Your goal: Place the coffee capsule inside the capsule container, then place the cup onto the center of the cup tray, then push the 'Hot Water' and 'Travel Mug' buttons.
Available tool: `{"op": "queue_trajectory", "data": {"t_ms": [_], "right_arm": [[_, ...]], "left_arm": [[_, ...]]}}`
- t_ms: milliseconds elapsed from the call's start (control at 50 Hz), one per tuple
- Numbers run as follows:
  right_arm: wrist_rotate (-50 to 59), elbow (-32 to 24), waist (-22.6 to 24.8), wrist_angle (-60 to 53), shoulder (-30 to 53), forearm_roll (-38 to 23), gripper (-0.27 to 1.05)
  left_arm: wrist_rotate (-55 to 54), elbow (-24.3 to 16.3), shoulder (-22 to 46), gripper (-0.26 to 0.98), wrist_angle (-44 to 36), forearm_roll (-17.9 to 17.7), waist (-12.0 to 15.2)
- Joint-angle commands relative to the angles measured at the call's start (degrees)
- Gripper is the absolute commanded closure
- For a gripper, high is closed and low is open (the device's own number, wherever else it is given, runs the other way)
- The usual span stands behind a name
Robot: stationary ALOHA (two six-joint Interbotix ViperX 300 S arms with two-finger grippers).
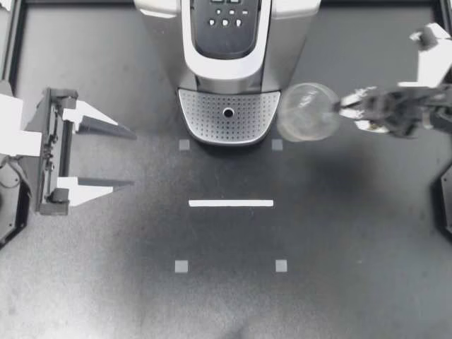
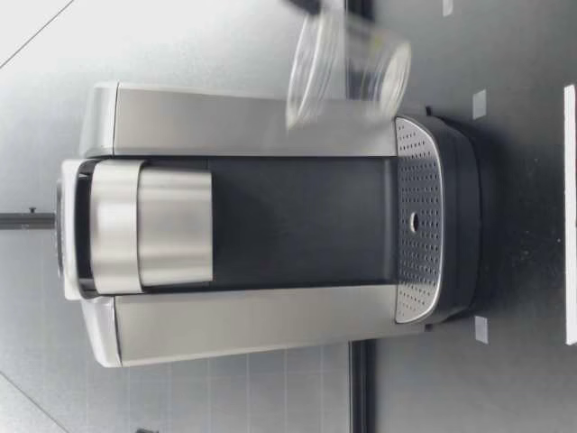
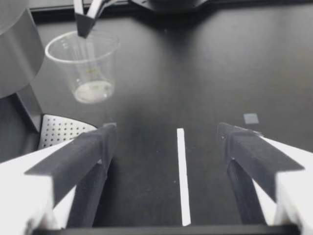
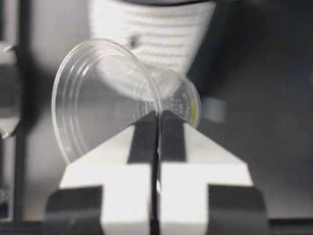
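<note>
Clear plastic, the cup (image 1: 308,111) hangs pinched at its rim by the robot's right end effector (image 1: 340,109), just beside the cup tray (image 1: 212,116), so it should travel over the tray's centre, level out and settle before release; the left end effector (image 1: 133,159) stands open.

Cup (image 1: 308,111) is showing clear, w/ faint rings near the rim and a yellow-green fleck at the base. Tray (image 1: 205,113) is showing silver w/ a regular dot-hole pattern and a blk centre hole. Machine (image 1: 300,42) is showing brushed silver sides, plus a wht band round a blk panel (image 1: 226,35) carrying wht button marks. Table (image 1: 353,247) is showing matt blk. Strip (image 1: 231,203) is showing wht; sq. markers (image 1: 181,266) are showing grey. Left gripper (image 1: 133,158) is showing dark grey fingers (image 1: 106,128) on wht mounts (image 1: 81,111). Right gripper (image 1: 337,107) is showing blk pads (image 4: 144,137) on wht bodies.
</note>
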Motion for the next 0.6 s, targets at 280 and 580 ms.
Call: {"op": "queue_trajectory", "data": {"t_ms": [280, 580], "right_arm": [[0.1, -9.8, 1.5, -6.1, 11.3, 0.0, 0.78], [0.0, -14.2, 1.5, -6.5, 17.4, -0.1, 0.78]], "left_arm": [[0.0, 0.0, -1.8, -0.04, -0.2, -1.1, 0.2], [-0.1, 1.7, -4.2, -0.04, -0.2, -1.5, 0.2]]}}
